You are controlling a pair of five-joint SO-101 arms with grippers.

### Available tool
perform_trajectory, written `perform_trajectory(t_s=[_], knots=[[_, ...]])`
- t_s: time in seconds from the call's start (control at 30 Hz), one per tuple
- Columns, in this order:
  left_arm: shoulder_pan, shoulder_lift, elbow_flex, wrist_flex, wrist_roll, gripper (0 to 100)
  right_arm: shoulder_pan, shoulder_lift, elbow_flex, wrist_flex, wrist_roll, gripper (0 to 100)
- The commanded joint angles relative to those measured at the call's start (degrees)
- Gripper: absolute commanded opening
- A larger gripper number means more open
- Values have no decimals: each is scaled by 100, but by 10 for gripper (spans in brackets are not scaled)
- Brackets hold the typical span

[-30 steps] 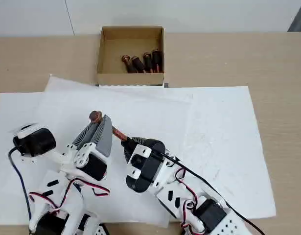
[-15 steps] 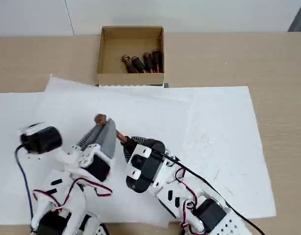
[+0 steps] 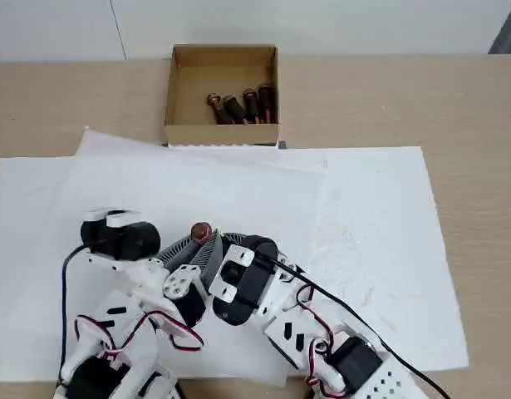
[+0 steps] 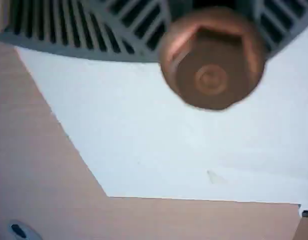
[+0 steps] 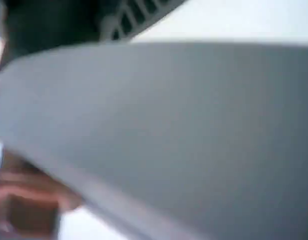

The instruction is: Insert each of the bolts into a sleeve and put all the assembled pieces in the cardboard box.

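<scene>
Now, from the high view: the white paper covers the middle of the frame and the cardboard box sits at upper centre. Both lie as they did a second ago. Four assembled pieces lie side by side in the box's right half, untouched.

Change is all in my left arm. It has swung from lower left toward the centre of the frame, and my left gripper now sits right up against my right gripper, which has kept its place.

My left fingers are clamped on the bolt. Its copper hex head stands proud between the ribbed grey jaws in the left wrist view.

A second ago a stretch of bare shank bridged the gap between the two grippers. That stretch is gone from sight, and the head is nearly touching my right gripper.

Whether my right gripper is clamped I cannot tell.

Judgement: the shank has gone well into the sleeve on the right side, so this insertion is close to finished. The assembled piece has yet to go to the box.
</scene>
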Motion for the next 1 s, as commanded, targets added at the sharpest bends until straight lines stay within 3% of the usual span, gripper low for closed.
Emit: perform_trajectory(t_s=[0.0, 0.23, 0.7, 0.97], knots=[[0, -9, 40, 132, -167, 10, -66, -66, -202, -215, 53, 3], [-255, -9, 57, 176, -185, 183, -66, -66, -202, -215, 53, 3], [-308, -9, -523, 132, -185, 185, -66, -66, -158, -215, 53, 3], [-1398, 0, -901, 132, -774, 184, -66, -66, -149, -207, 44, 3]])
